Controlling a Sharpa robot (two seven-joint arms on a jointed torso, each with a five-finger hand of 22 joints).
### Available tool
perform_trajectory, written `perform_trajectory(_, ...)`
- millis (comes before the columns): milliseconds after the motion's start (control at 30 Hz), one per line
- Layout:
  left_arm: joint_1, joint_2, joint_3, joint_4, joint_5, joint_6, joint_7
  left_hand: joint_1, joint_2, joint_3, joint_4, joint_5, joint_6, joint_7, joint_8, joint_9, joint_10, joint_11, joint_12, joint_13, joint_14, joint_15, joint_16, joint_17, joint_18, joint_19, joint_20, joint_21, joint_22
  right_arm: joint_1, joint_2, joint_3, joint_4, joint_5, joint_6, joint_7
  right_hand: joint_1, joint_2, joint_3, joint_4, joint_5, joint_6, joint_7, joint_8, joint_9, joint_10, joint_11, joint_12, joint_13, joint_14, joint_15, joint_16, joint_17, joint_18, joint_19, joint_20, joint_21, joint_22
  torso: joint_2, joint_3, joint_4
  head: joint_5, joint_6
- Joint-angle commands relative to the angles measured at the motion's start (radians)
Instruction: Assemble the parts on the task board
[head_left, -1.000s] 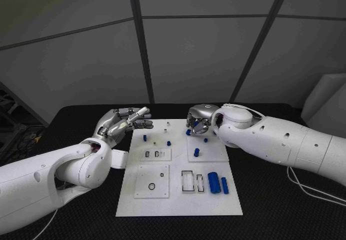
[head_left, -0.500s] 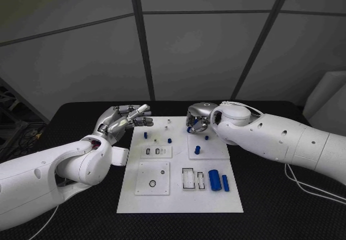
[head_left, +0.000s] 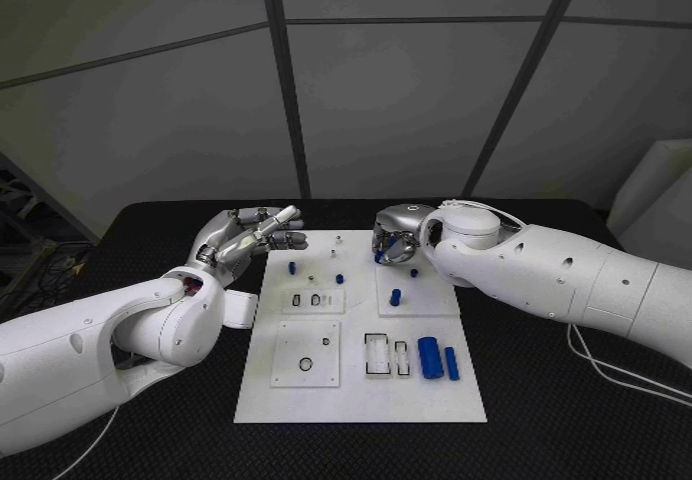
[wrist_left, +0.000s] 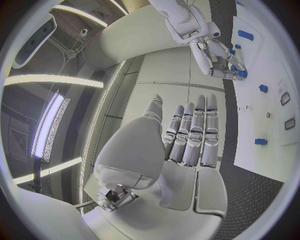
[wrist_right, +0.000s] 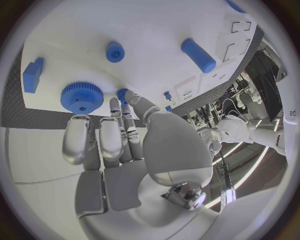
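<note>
Task board (head_left: 361, 395) lies mid-table, white, with blue parts spread on it. Right hand (head_left: 397, 240) is poised over the far right corner of the board; in the right wrist view its fingertips (wrist_right: 123, 96) are closed round a small blue part (wrist_right: 122, 93), just beside a blue gear (wrist_right: 81, 97). Part judged pinched, though the contact is small in frame. Left hand (head_left: 257, 236) is held off the board's far left edge, fingers straight and apart, nothing held. Two blue cylinders (head_left: 428, 357) lie near the board's right edge, well apart from both hands.

Step judged: gripping the small part to pick it up. Recommended: part to be kept upright, lifted slowly, pinch not to be released until seated; gear not to be nudged. Left hand to be kept clear.
</note>
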Motion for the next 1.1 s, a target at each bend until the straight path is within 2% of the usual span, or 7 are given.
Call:
perform_trajectory(33,0.002,0.0,0.001,0.0,-0.007,0.013,0.003,-0.002,0.0,-0.003,-0.003,0.002,0.005,0.004,-0.004,-0.001,0.002,0.004,-0.007,-0.001,-0.004,0.002,-0.004,0.001,-0.015,-0.003,0.003,0.001,-0.002,0.002,0.005,0.0,-0.003,-0.006,0.013,0.017,0.0,0.008,0.004,-0.001,0.006,0.005,0.001,0.004,0.003,0.008,-0.002,-0.001,0.0,0.028,-0.006,0.004,0.001,-0.02,0.003,-0.005,0.003,0.001,0.001,-0.0006,0.0011,0.0,-0.001)
perform_trajectory(433,0.003,-0.001,0.001,-0.002,-0.007,0.014,0.0,-0.002,0.001,-0.003,-0.003,0.002,0.006,0.005,-0.004,-0.001,0.002,0.004,-0.007,-0.001,-0.004,0.002,-0.005,0.001,-0.015,-0.003,0.003,0.001,-0.002,0.002,0.021,0.0,-0.023,-0.006,-0.011,0.03,0.008,0.011,0.014,-0.003,0.008,0.015,-0.002,0.005,0.006,0.016,-0.005,-0.001,0.0,0.028,-0.009,0.008,0.002,-0.021,0.004,-0.007,0.006,0.006,0.002,-0.0011,-0.0004,0.001,-0.002)
perform_trajectory(533,0.004,-0.001,0.001,-0.002,-0.007,0.015,0.0,-0.002,0.001,-0.003,-0.003,0.002,0.006,0.005,-0.004,-0.001,0.002,0.004,-0.007,-0.001,-0.004,0.002,-0.005,0.001,-0.015,-0.003,0.003,0.001,-0.002,0.002,0.016,0.0,-0.016,-0.006,-0.045,0.039,0.015,0.014,0.025,-0.006,0.01,0.024,-0.004,0.006,0.01,0.025,-0.008,-0.001,0.001,0.028,-0.012,0.011,0.003,-0.022,0.006,-0.01,0.01,0.012,0.002,-0.0008,0.0005,-0.001,-0.001)
perform_trajectory(700,0.005,-0.004,0.001,-0.001,-0.007,0.015,-0.001,-0.002,0.002,-0.003,-0.003,0.001,0.006,0.005,-0.004,-0.001,0.002,0.004,-0.008,-0.001,-0.004,0.002,-0.005,0.001,-0.015,-0.003,0.003,0.001,-0.002,0.002,0.003,0.0,0.005,-0.006,-0.107,0.046,0.024,0.015,0.044,-0.011,-0.013,0.031,-0.005,0.004,0.015,0.033,-0.01,-0.002,0.001,0.027,-0.014,0.013,0.003,-0.023,0.006,-0.012,0.013,0.017,0.001,-0.0017,0.0013,0.001,0.0)
perform_trajectory(867,0.007,-0.008,0.001,0.0,-0.007,0.015,-0.002,-0.002,0.002,-0.003,-0.003,0.001,0.006,0.005,-0.004,-0.001,0.002,0.004,-0.008,-0.001,-0.004,0.002,-0.005,0.001,-0.015,-0.003,0.003,0.001,-0.002,0.002,-0.009,0.0,0.026,-0.006,-0.206,0.059,0.021,0.007,0.048,-0.012,-0.017,0.034,-0.006,0.003,0.017,0.034,-0.01,-0.003,0.0,0.026,-0.014,0.013,-0.001,-0.022,0.003,-0.013,0.011,0.012,0.002,-0.002,-0.0002,0.004,0.007)
perform_trajectory(1000,0.008,-0.01,0.001,0.001,-0.007,0.014,-0.003,-0.003,0.003,-0.003,-0.003,0.001,0.006,0.005,-0.005,-0.001,0.002,0.005,-0.008,-0.001,-0.004,0.002,-0.006,0.002,-0.015,-0.003,0.004,0.001,-0.002,0.006,0.004,0.001,0.019,-0.006,-0.258,0.069,0.017,0.004,0.049,-0.011,-0.018,0.035,-0.006,0.002,0.017,0.034,-0.01,-0.003,0.0,0.026,-0.013,0.014,0.0,-0.022,0.004,-0.013,0.013,0.014,0.003,-0.0013,0.0009,0.005,0.01)
perform_trajectory(1100,0.008,-0.009,0.001,0.002,-0.007,0.015,-0.003,-0.003,0.003,-0.003,-0.003,0.001,0.006,0.005,-0.005,-0.001,0.002,0.005,-0.008,-0.001,-0.004,0.002,-0.006,0.002,-0.015,-0.003,0.004,0.001,-0.002,0.007,0.022,0.001,0.001,-0.005,-0.274,0.076,0.017,0.003,0.05,-0.01,-0.018,0.036,-0.006,0.002,0.018,0.034,-0.01,-0.003,0.0,0.026,-0.013,0.014,0.0,-0.022,0.004,-0.013,0.013,0.015,0.003,-0.0021,0.0025,0.004,0.012)
